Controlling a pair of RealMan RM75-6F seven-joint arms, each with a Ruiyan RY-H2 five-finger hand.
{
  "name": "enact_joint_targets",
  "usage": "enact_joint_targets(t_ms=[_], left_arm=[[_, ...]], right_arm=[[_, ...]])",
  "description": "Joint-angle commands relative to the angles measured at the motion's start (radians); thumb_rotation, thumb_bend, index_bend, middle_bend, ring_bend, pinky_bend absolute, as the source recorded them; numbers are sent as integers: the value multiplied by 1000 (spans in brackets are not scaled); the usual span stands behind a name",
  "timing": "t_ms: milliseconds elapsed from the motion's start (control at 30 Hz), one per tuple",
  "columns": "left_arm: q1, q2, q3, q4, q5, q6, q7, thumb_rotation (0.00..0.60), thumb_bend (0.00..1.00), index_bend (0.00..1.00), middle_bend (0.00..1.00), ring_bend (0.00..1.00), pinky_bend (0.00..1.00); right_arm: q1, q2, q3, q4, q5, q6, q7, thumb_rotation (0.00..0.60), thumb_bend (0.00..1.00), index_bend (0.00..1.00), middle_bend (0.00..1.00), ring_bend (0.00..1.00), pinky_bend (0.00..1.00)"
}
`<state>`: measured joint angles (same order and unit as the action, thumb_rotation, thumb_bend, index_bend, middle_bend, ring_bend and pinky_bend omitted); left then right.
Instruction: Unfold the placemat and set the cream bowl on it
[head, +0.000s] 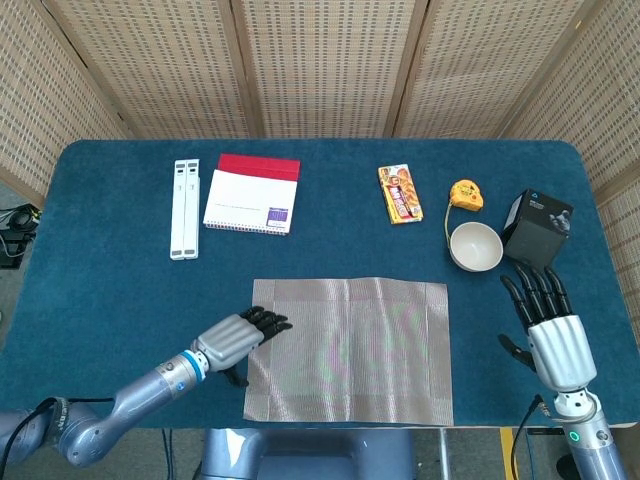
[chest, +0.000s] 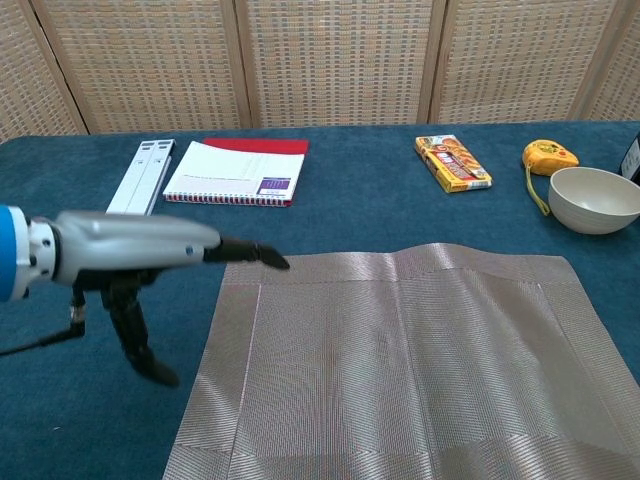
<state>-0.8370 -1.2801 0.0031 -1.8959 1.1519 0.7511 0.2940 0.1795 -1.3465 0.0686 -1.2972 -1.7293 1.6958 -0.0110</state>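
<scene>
Fingers (head: 268, 321) of left hand (head: 232, 340) released, hovering at placemat (head: 350, 350) edge; mat lying unfolded. Cream bowl (head: 475, 245) waiting just beyond right hand (head: 553, 338), also empty, fingers apart.

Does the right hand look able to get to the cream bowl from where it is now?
Probably yes. The right hand is open, holds nothing, and sits just in front and to the right of the bowl, with only bare table between them. The black box stands close beside the bowl, so the approach is a bit tight.
</scene>
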Motion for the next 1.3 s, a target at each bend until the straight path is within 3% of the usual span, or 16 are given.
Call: enact_joint_targets(t_ms=[33,200,467,600,833,1167,1300], left_arm=[[111,39,-47,40,125,215,-65,600,0,0,0,0,0],[200,31,-89,106,51,421,40,600,0,0,0,0,0],[300,62,-95,108,-35,533,67,600,0,0,0,0,0],[328,75,-95,113,-32,557,59,600,0,0,0,0,0],[360,102,-111,124,-17,576,20,600,0,0,0,0,0],[375,118,-126,124,1,561,-4,600,0,0,0,0,0],[378,119,-132,127,0,550,-12,600,0,0,0,0,0]], right_arm=[[3,-3,2,8,9,-12,1,600,0,97,0,0,0],[31,-3,15,31,61,-97,22,600,0,110,0,0,0],[148,28,46,55,165,-366,37,600,0,131,0,0,0],[202,27,57,65,213,-486,31,600,0,149,0,0,0],[296,-40,95,189,333,-689,35,600,0,189,0,0,0],[356,-168,109,398,413,-806,59,600,10,278,0,0,0],[376,-214,98,451,405,-830,93,600,82,300,0,0,0]])
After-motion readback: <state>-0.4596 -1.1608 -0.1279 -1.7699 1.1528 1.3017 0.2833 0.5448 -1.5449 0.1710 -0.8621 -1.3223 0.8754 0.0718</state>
